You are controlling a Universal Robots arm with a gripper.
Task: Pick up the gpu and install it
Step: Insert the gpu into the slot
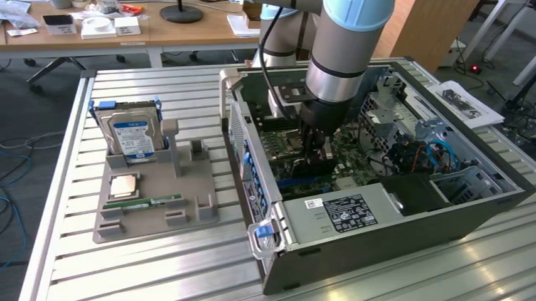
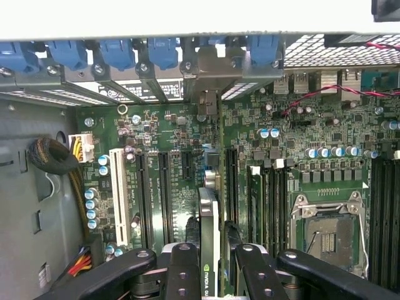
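Note:
The gpu stands on edge between my fingers, a thin black card with a green stripe along its top. It runs over the green motherboard towards the rear slot openings, where its silvery bracket end sits under the blue latches. My gripper is shut on the gpu, one black finger on each side. In the exterior view the gripper reaches down inside the open computer case, with the dark gpu low over the board. Whether the card is seated in a slot cannot be told.
An empty processor socket and memory slots lie beside the card. On the slatted table, a grey holder tray carries a hard drive, a memory stick and a processor chip. Cables lie in the case.

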